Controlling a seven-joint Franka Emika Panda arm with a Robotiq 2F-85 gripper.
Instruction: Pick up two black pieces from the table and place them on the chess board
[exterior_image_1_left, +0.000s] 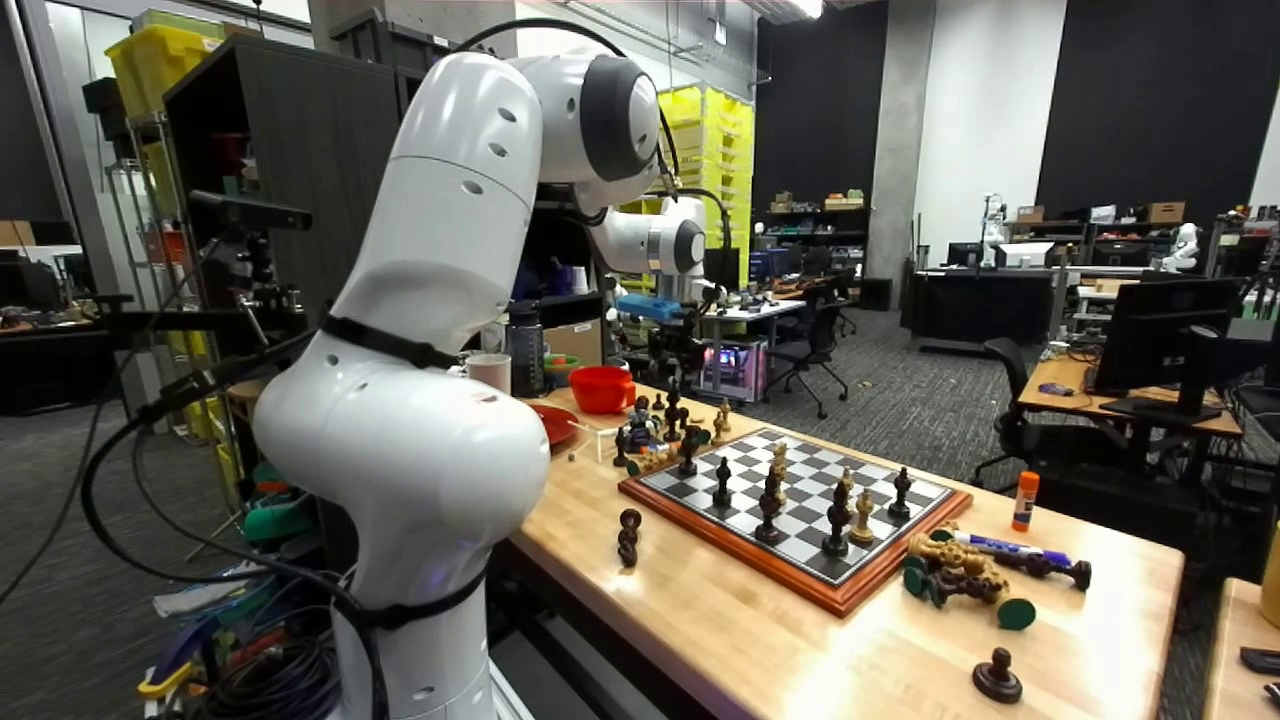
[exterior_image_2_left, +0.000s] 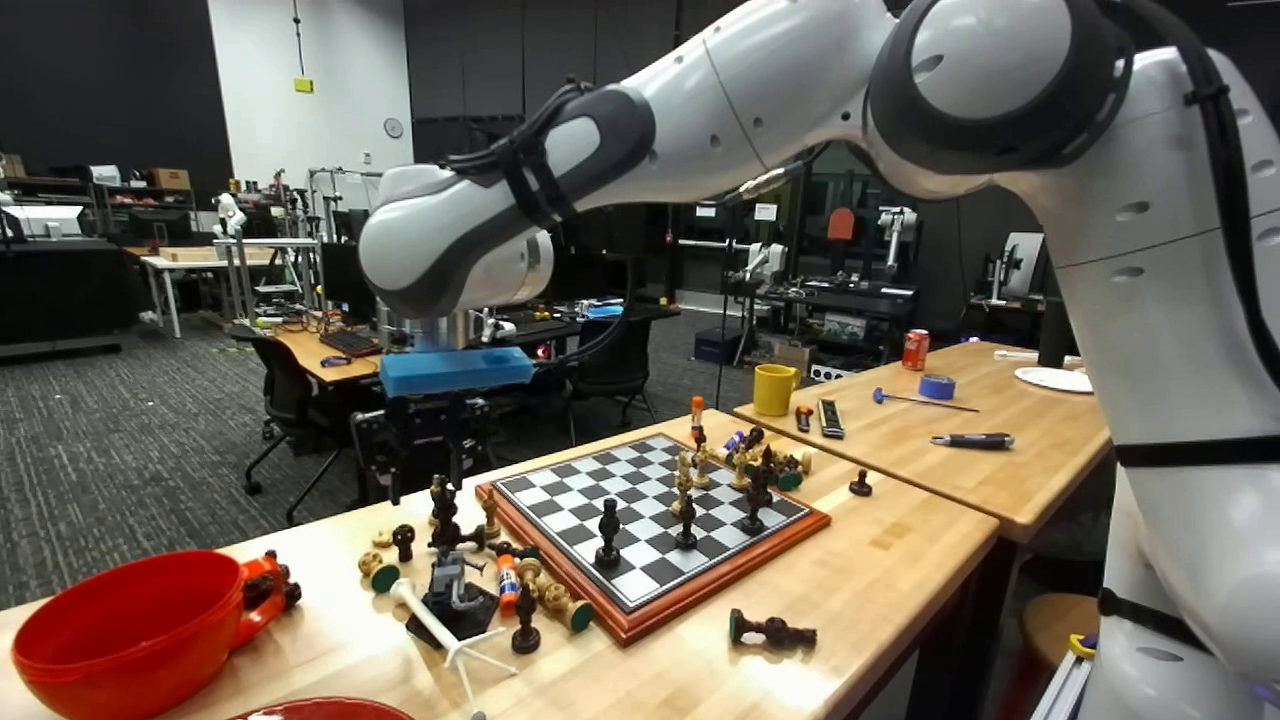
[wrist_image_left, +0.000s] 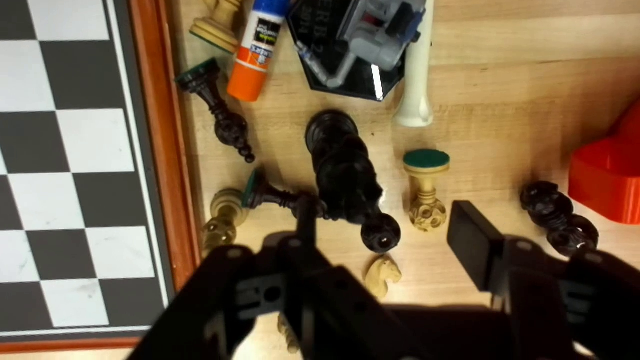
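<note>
Hovering beside the chess board (exterior_image_2_left: 648, 525), your gripper (wrist_image_left: 389, 227) is spread, empty — picking seems left. Black pieces (exterior_image_2_left: 608, 540) aboard may count.

In my wrist view the board (wrist_image_left: 165, 150) lies left of my fingers (wrist_image_left: 475, 245), the bowl (wrist_image_left: 605, 185) right; pieces (wrist_image_left: 345, 175) stand and lie on the table (wrist_image_left: 500, 125) between the two, a glue stick (wrist_image_left: 257, 55) near the board. Other pieces (exterior_image_2_left: 608, 540) stand on the board.

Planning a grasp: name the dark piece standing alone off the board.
The short pawn near one end of the table; the others lie fallen or stand crowded.
</note>
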